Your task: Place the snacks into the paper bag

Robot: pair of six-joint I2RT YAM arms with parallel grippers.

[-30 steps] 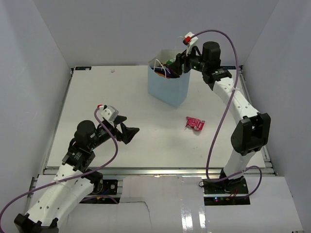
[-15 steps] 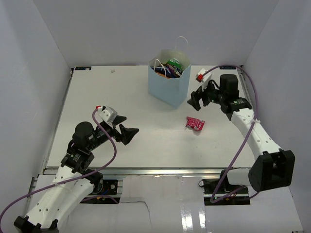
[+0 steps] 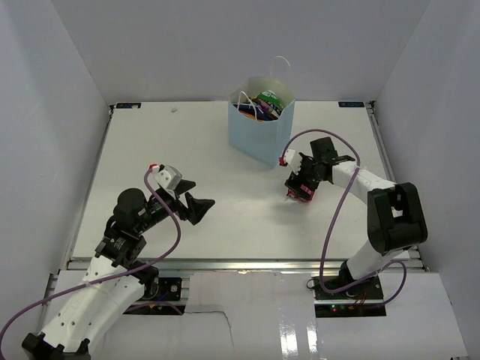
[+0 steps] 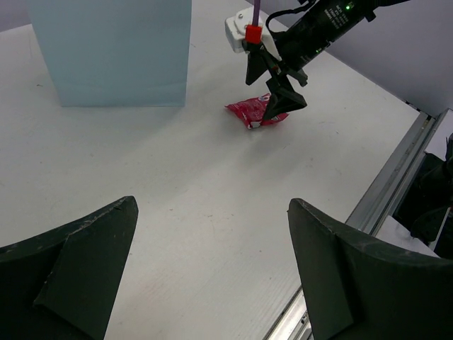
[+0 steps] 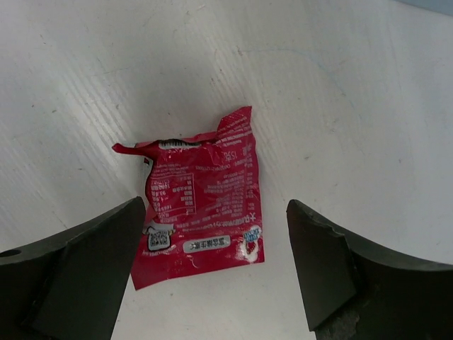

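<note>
Top camera: high, looking down from well nearward of the paper bag (image 3: 259, 139). Left wrist camera: low, facing the bag from afar. Right wrist camera: straight down, close over the small pink packet (image 5: 202, 205) near the bag, which all three views share.

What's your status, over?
Right gripper jaws open over small pink packet, flat on table. Left gripper open, empty. Paper bag upright, packets inside. Nothing blocking.

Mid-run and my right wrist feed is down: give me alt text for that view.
A small pink packet lies flat on the white table, label side up, its top edge crumpled. The right gripper is open, one dark finger at each lower corner of the view, the packet between them.
</note>
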